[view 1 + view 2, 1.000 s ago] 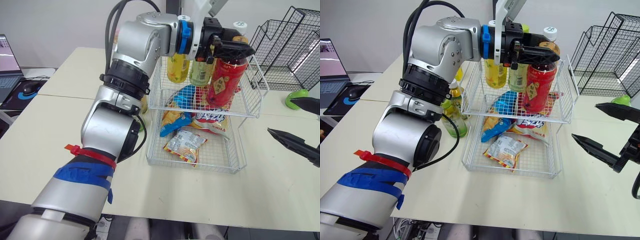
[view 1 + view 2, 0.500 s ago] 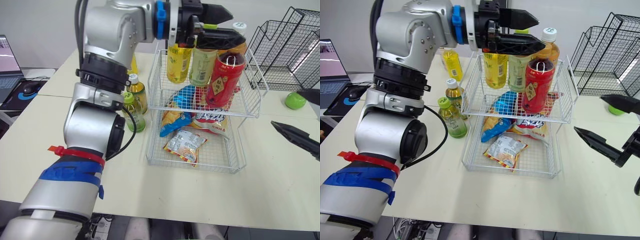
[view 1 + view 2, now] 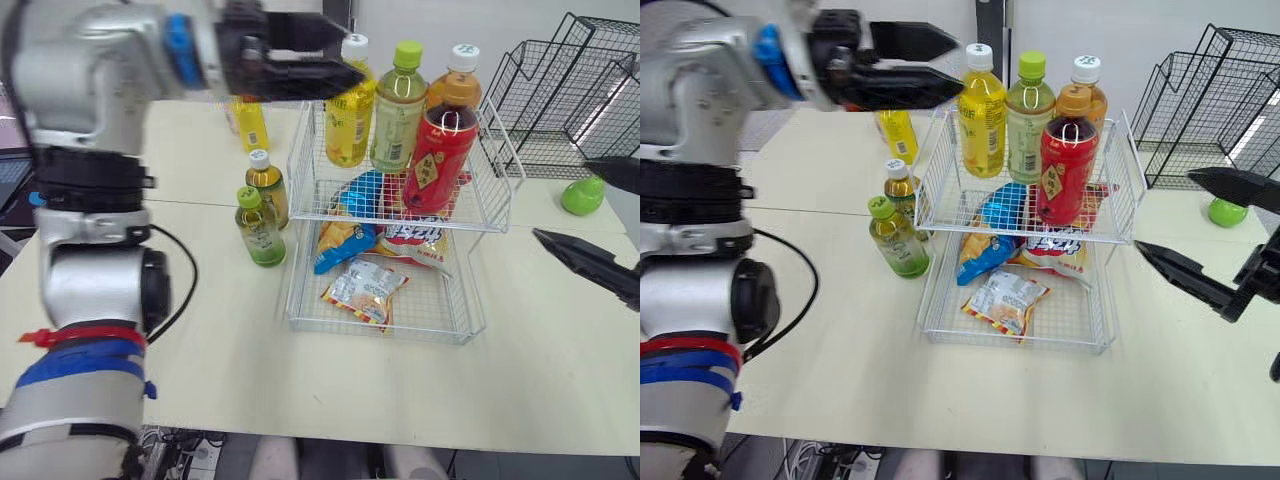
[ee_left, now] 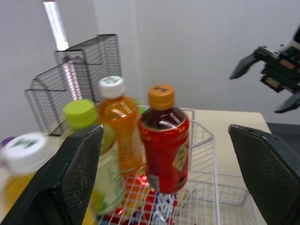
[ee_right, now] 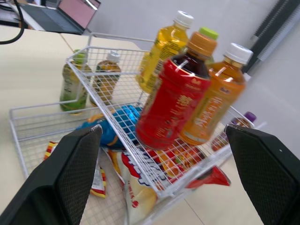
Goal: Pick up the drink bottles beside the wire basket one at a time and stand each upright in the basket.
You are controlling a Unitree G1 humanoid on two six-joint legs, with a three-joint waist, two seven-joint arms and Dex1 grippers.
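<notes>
Left tool, now open, has left the red bottle upright in the basket, retreating toward 9 o'clock; four bottles wait there.

The cream table bears a wire basket, four loose bottles, black racks.

Bright bottles in a white wire basket on a cream desk.
Inside: red bottle, orange cap; yellow bottle and orange bottle, white caps; pale green bottle, lime cap. Beside the basket: green bottle, amber bottle, second yellow bottle, purple-capped bottle. Black wire racks behind.
</notes>
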